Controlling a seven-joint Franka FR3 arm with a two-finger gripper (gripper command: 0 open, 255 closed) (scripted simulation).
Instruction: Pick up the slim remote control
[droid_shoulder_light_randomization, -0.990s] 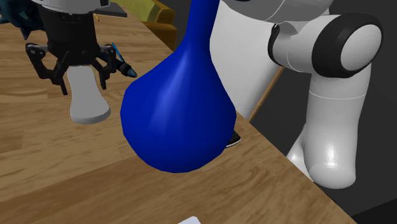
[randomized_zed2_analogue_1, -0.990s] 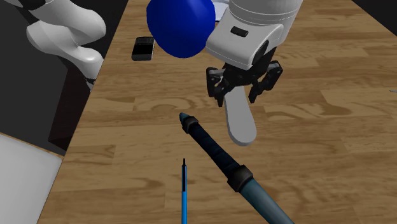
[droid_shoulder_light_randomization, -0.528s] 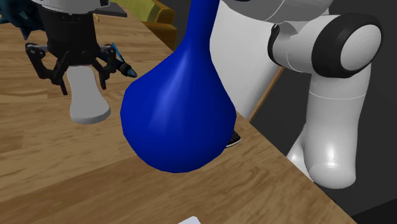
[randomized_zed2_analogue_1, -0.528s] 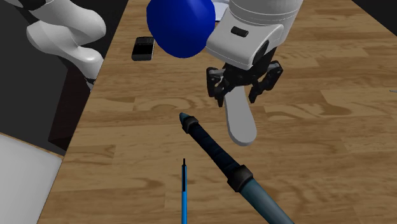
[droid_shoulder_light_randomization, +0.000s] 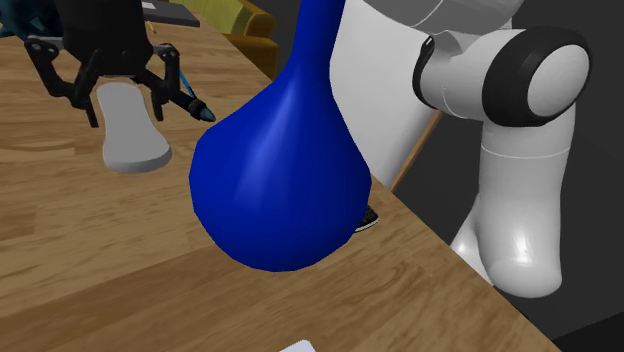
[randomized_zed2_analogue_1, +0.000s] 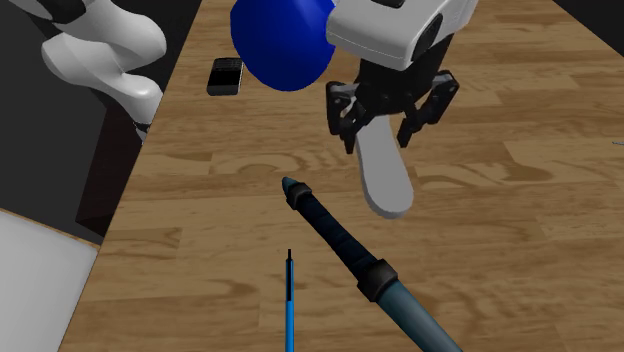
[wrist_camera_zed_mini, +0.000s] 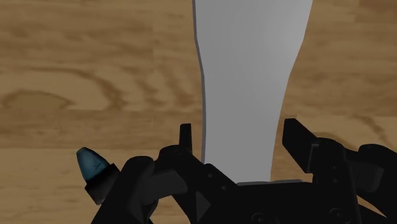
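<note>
Between the fingers (wrist_camera_zed_mini: 299, 146) of the gripper (wrist_camera_zed_mini: 236, 137), pinched at its narrow end: the slim remote control (wrist_camera_zed_mini: 248, 76), pale grey, smooth, flat, flaring to a rounded tip. Beneath, the wood-grain table (wrist_camera_zed_mini: 95, 76); touching or clear, cannot tell. Could pivot or slide free, with so short a bite on so long, slick a body. Near, a dark ribbed tool (randomized_zed2_analogue_1: 340, 238) with a teal tip; could catch on a low swing. Farther off, a glossy blue long-necked vase (droid_shoulder_light_randomization: 280, 190) and a black handset (randomized_zed2_analogue_1: 225, 75).
</note>
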